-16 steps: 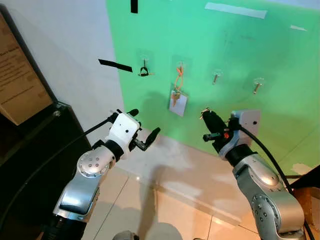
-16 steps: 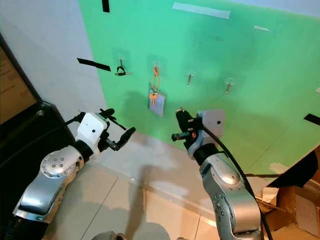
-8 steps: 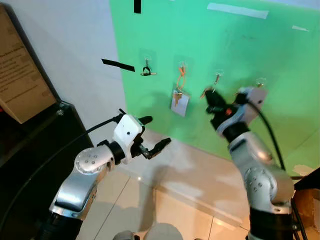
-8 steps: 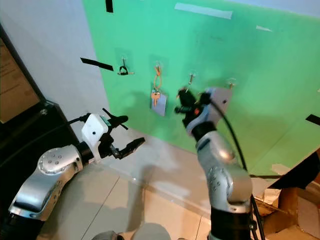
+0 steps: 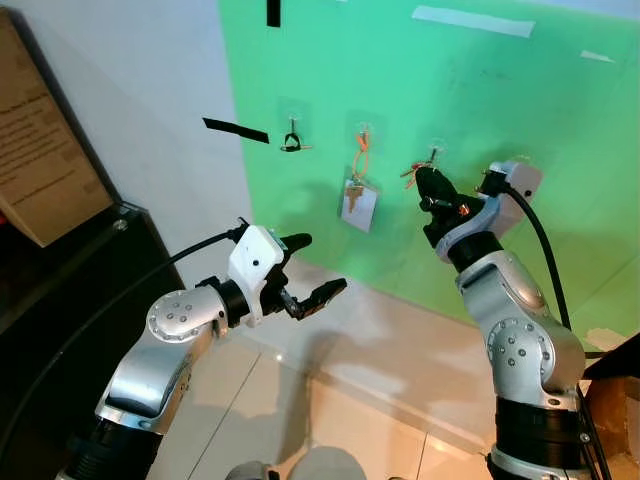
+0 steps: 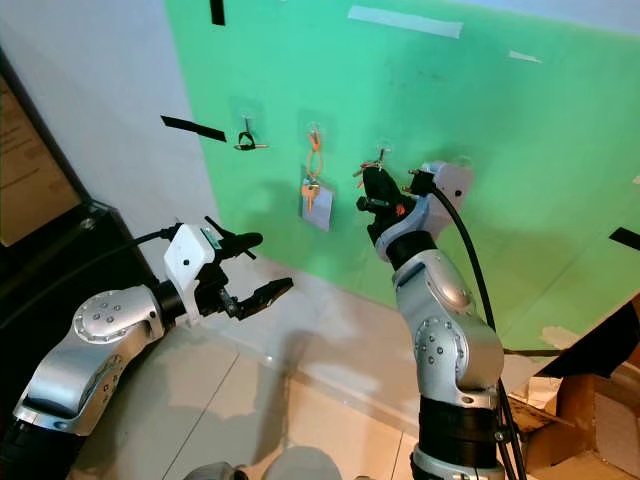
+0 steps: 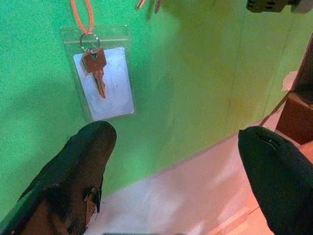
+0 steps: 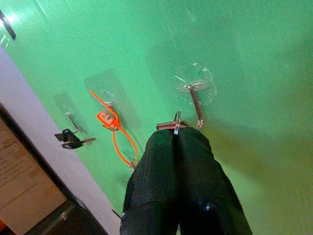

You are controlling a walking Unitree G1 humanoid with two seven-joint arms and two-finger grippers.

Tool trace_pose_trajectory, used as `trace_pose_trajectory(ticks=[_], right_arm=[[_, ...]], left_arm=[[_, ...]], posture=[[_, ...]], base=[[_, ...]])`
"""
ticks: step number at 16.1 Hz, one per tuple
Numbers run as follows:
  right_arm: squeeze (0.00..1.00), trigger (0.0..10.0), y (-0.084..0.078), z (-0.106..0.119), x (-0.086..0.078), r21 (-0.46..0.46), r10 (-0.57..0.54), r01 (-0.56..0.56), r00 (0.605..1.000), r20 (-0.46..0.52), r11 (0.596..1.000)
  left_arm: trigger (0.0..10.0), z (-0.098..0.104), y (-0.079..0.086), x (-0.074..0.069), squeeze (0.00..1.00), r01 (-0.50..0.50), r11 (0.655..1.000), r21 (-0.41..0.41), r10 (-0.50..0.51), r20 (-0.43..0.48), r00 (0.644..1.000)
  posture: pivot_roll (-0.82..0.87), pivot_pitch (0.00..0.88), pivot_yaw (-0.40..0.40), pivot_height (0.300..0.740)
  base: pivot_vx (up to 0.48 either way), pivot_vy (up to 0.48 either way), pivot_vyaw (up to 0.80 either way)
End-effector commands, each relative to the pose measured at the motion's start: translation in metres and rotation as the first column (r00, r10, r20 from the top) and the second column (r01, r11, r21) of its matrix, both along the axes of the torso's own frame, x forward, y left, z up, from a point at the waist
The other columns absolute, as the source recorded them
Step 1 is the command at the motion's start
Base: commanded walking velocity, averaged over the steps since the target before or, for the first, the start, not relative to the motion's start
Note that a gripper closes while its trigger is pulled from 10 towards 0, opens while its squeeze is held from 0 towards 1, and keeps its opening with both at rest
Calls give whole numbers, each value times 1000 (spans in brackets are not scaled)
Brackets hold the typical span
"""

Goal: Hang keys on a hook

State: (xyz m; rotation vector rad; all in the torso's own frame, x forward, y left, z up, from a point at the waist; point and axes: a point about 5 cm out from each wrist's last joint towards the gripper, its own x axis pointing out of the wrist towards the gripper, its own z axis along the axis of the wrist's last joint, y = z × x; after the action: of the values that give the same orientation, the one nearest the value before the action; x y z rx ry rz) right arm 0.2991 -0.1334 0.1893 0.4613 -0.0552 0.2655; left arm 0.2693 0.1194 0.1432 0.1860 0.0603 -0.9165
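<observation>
We have raised our right claw [image 8: 176, 139] a little at the green wall; pinching the keys [image 8: 172, 126], it now sits just beside the empty hook [image 8: 194, 106], ready to hang them. Our left claw [image 5: 312, 272] waits spread.

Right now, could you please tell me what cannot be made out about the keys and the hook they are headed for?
- Keys: right wrist view; the shut right gripper covers all but the ring and part of a key.
- Ring on hook or not: too close to tell.
- Same hook: left eye view, too small to see its tip.
- Far-right hook: hidden behind the right wrist.
- Left gripper: open, holds nothing.
</observation>
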Motion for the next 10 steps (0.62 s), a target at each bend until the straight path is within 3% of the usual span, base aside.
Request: trace_pose_trajectory(ticks=[1,5,10], right_arm=[[0,10000,1,8,2,18,15,-16,999,30,1000],[0,10000,4,9,5,33,23,-24,999,30,999],[0,10000,-3,3,10,168,-2,11,999,-52,986]], left_arm=[[10000,4,0,0,239,12,1000,5,-12,7,1000],[10000,4,0,1,239,10,1000,6,-10,5,1000],[10000,4,0,1,239,11,1000,8,-11,3,1000]], posture=[[2,0,28,740],[5,0,26,740],[4,0,28,740]], base=[[0,0,0],[0,0,0],[0,0,0]])
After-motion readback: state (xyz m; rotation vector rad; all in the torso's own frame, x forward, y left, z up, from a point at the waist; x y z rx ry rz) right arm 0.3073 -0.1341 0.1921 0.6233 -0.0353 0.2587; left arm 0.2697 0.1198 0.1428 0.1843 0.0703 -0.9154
